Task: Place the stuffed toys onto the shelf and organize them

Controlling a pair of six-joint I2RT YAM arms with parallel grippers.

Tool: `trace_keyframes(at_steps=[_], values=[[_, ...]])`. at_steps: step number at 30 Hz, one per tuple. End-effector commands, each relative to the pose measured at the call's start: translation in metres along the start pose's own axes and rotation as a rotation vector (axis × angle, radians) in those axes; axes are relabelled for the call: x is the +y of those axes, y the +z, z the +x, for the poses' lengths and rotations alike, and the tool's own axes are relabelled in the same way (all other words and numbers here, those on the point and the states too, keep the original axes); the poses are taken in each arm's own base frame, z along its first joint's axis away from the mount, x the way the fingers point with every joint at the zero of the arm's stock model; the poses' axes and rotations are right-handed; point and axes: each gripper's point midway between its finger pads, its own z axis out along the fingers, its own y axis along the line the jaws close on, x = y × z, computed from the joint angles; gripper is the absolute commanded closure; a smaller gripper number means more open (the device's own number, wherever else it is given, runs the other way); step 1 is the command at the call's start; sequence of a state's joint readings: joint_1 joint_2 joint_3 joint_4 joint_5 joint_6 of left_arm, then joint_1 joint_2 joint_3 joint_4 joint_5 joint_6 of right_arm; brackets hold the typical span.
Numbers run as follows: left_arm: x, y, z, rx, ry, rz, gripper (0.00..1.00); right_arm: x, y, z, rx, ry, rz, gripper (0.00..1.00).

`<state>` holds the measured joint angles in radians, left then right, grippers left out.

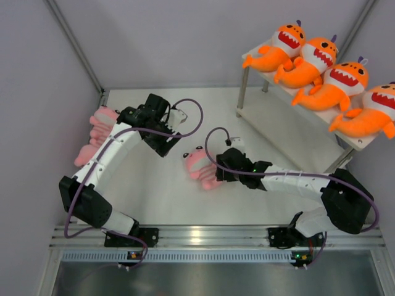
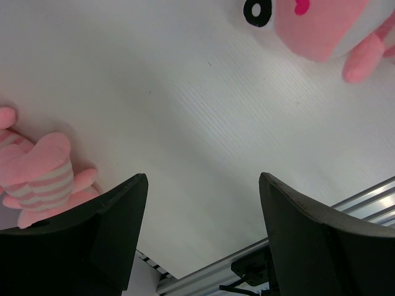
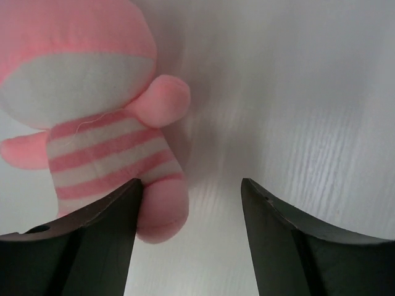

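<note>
Four orange shark plush lie in a row on the top board of the shelf at the back right. A pink striped plush lies on the table in the middle. My right gripper is open right beside it; in the right wrist view the plush has one leg between the jaws, against the left finger. More pink striped plush lie at the left wall. My left gripper is open and empty above the table between the two pink groups; its view shows a plush at left and another at top.
The shelf's top board stands on thin metal legs at the back right. Grey walls close the left and back sides. An aluminium rail runs along the near edge with both arm bases.
</note>
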<state>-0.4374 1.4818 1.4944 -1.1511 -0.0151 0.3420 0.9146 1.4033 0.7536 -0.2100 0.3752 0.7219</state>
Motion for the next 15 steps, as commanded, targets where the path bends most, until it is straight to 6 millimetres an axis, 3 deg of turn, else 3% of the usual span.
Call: trace_keyframes(at_steps=[1, 3, 6, 7, 10, 15], values=[[0.000, -0.001, -0.008, -0.036, -0.013, -0.001, 0.22, 0.054, -0.020, -0.015, 0.028, -0.142, -0.263, 0.34], [0.000, -0.002, -0.007, -0.036, -0.013, -0.001, 0.21, 0.057, -0.020, -0.031, 0.013, -0.140, -0.295, 0.29], [0.000, -0.001, -0.004, -0.030, -0.011, -0.003, 0.21, 0.078, -0.028, -0.046, -0.020, -0.194, -0.407, 0.18], [0.000, -0.002, -0.004, -0.031, -0.011, -0.005, 0.21, 0.091, -0.029, -0.043, 0.006, -0.252, -0.475, 0.17], [0.002, -0.002, -0.004, -0.028, -0.011, -0.015, 0.21, 0.104, -0.022, -0.036, 0.079, -0.293, -0.522, 0.16], [0.002, -0.007, -0.004, -0.043, -0.005, -0.017, 0.21, 0.089, 0.012, -0.013, 0.171, -0.265, -0.434, 0.25]])
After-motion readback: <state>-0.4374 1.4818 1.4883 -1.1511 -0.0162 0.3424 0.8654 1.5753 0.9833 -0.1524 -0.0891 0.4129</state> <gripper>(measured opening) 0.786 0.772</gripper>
